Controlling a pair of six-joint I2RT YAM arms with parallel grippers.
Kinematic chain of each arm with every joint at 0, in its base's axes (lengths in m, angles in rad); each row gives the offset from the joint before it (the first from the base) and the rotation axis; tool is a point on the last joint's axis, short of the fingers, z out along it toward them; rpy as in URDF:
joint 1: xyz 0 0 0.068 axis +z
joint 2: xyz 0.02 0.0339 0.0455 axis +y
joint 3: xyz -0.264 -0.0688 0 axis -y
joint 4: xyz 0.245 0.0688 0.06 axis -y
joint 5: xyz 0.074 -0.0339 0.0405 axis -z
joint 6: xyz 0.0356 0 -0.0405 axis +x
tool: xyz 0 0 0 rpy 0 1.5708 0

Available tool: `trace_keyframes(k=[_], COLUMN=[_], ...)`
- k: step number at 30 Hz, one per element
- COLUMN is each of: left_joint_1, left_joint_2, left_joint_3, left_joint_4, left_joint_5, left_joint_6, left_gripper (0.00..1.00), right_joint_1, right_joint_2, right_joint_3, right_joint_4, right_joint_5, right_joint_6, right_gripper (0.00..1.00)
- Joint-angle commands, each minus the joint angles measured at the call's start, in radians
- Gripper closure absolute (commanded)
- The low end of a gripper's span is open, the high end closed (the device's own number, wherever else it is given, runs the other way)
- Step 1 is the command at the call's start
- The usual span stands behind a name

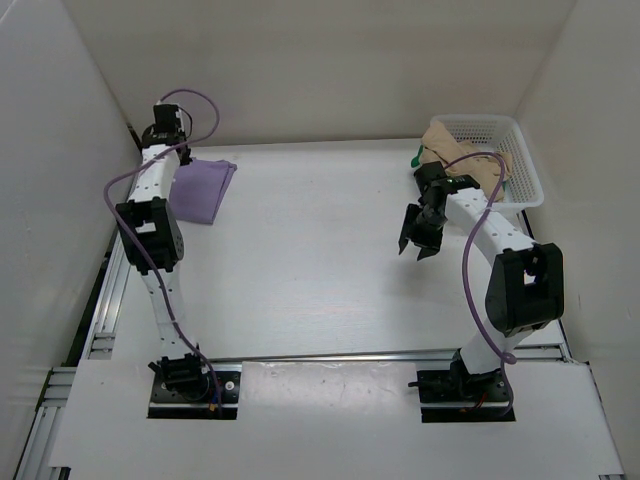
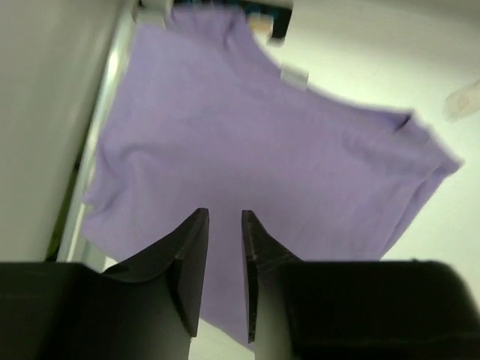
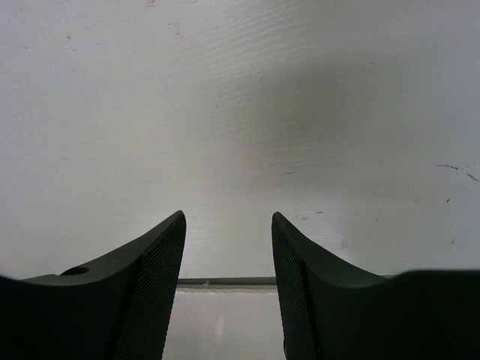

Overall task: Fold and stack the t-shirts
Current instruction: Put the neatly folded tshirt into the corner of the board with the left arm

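Observation:
The lavender t-shirt (image 1: 205, 188) lies folded flat at the far left of the table and fills the left wrist view (image 2: 262, 142). My left gripper (image 1: 180, 150) hovers over its far end, jaws a narrow gap apart (image 2: 223, 217), holding nothing. The tan t-shirt (image 1: 440, 135) is bunched in the white mesh basket (image 1: 525, 160) at the far right. A bit of the green t-shirt (image 1: 414, 157) hangs at the basket's left edge. My right gripper (image 1: 420, 238) is open and empty above bare table (image 3: 227, 217), just in front of the basket.
White walls enclose the table on the left, back and right. The left wall is close beside the lavender shirt (image 2: 45, 112). A metal rail runs along the near edge (image 1: 330, 355).

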Motion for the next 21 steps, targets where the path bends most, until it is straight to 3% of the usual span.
trace_keyframes(k=[1,7,17,21], left_joint_1=[0.027,0.027,0.027,0.027], left_joint_2=[0.007,0.04,0.278,0.354], left_joint_3=[-0.062,-0.108,0.075,0.194], left_joint_4=[-0.023,-0.023,-0.033,-0.033], left_joint_5=[0.013,0.033,0.044,0.044], left_joint_6=[-0.004,-0.004,-0.004,-0.004], left_gripper=[0.67,0.66,0.64,0.58], right_joint_1=[0.005,0.005,0.005,0.005], right_joint_2=[-0.026,-0.008,0.022,0.042], right_joint_3=[-0.002,-0.002,0.04,0.058], right_joint_4=[0.014,0.023,-0.017,-0.037], right_joint_5=[0.002,0.002,0.014,0.034], right_joint_6=[0.0,0.0,-0.019,-0.019], right_gripper=[0.46,0.46,0.44,0.44])
